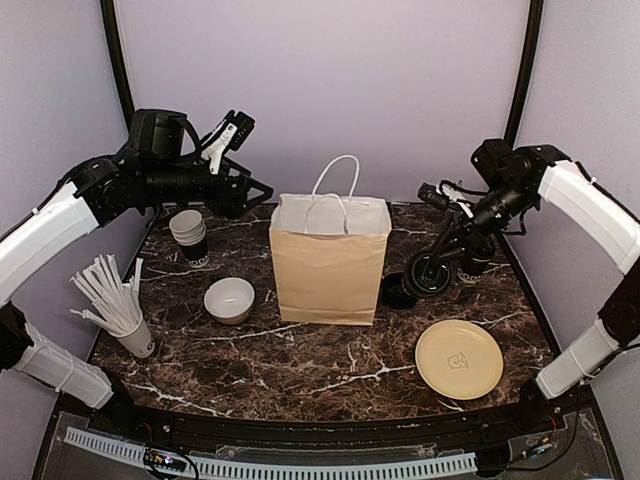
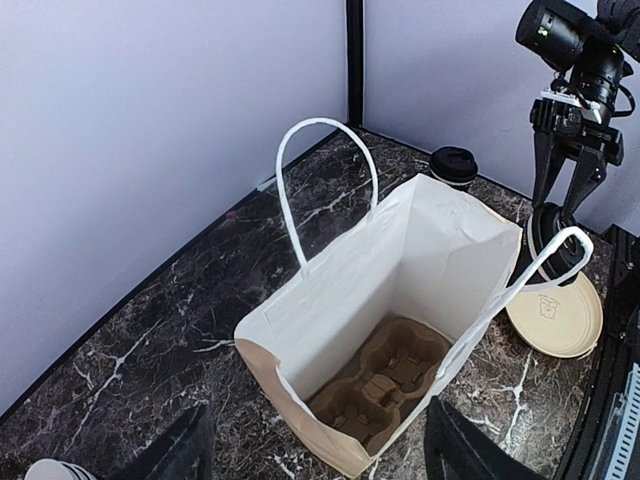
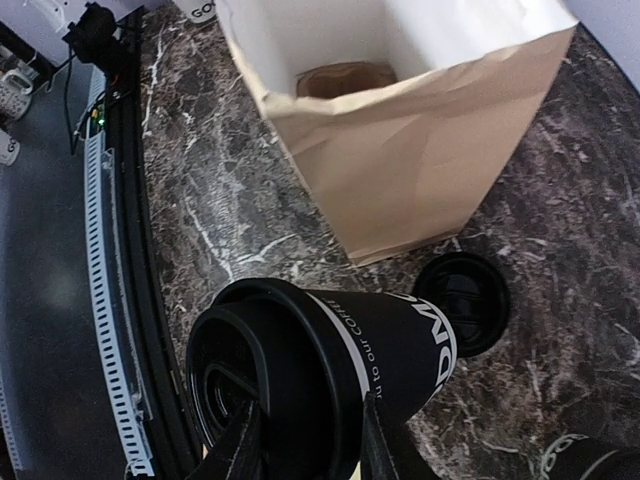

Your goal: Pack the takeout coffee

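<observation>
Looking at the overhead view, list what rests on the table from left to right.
Cup of white sticks → cup stack → bowl → bag → plate

Has bag (image 1: 328, 270) at middle of surface (image 1: 300, 372), carrier (image 2: 385, 385) inside; bowl (image 1: 229, 299), cup stack (image 1: 189, 235) to its left; lid stack (image 1: 399, 291), plate (image 1: 459, 359), coffee cup (image 3: 385, 340) in right claw (image 3: 310, 442) to its right.

Partly seen items
Overhead, the coffee cup in the right claw partly covers a low black lid stack (image 1: 401, 292) at its 3 o'clock; white lettering on a black lidded paper cup (image 3: 340, 350) wraps out of sight.
</observation>
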Controlling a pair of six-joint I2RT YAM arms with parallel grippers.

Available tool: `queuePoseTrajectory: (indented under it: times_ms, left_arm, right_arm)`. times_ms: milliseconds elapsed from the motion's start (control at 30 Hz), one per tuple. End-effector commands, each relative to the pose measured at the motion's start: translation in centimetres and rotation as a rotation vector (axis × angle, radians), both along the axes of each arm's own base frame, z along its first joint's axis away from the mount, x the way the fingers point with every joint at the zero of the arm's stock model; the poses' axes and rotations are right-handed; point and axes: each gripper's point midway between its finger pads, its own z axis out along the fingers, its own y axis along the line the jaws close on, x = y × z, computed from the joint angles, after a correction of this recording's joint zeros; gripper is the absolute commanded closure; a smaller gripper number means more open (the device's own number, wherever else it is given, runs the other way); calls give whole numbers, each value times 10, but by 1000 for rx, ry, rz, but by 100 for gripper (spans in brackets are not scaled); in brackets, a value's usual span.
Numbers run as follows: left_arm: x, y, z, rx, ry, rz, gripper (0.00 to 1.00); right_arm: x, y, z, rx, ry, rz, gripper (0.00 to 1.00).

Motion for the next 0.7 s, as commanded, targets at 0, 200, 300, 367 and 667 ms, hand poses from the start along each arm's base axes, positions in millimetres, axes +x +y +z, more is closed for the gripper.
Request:
queuePoseTrajectory:
  times_ms: [0,200,300,367,667]
  left_arm:
    - [-2,4,0,-6,-25,3,26]
    - [-4,7,-5,-4,-14,14,26]
    - [-4,8,-6,-4,-12,18,26]
    - [-4,7,-7,-4,-5,16,26]
    - [-4,5,-16,1,19,5,26]
  right_arm:
    - [-29,19,-16,68,95,131,69]
    - [-47,42,-53,73,180,203,68]
    - [-49,47,-71,77,227,212,68]
    - [-49,48,-83,71,266,208,68]
    - [-44,50,-121,16,389,174,65]
